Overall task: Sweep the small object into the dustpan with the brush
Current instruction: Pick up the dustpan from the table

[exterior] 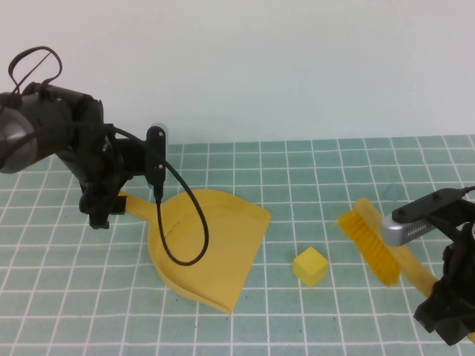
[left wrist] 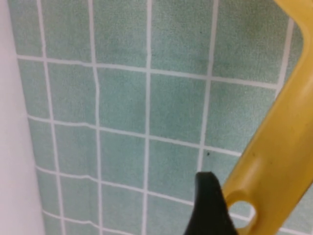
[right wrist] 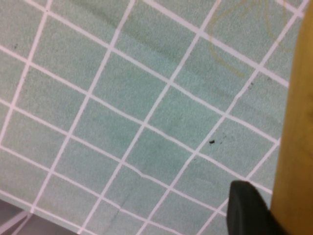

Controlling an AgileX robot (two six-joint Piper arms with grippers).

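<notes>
The yellow dustpan (exterior: 223, 245) lies flat at centre left, its mouth facing right and its thin handle (left wrist: 279, 147) running back to the left. My left gripper (exterior: 100, 211) is shut on that handle's end; one black finger (left wrist: 208, 205) lies against the handle beside its hole. The small yellow cube (exterior: 310, 265) sits on the tiles to the right of the dustpan's mouth, apart from it. Right of the cube, the brush (exterior: 369, 241) is tilted, bristles toward the cube. My right gripper (exterior: 447, 310) is shut on the brush handle (right wrist: 293, 122), with a finger (right wrist: 244, 210) pressed against it.
The table is green tile with white grid lines (exterior: 297, 185), and a white wall rises behind it. A black cable (exterior: 194, 222) from the left arm loops over the dustpan. The right wrist's grey camera housing (exterior: 408, 226) sits above the brush handle.
</notes>
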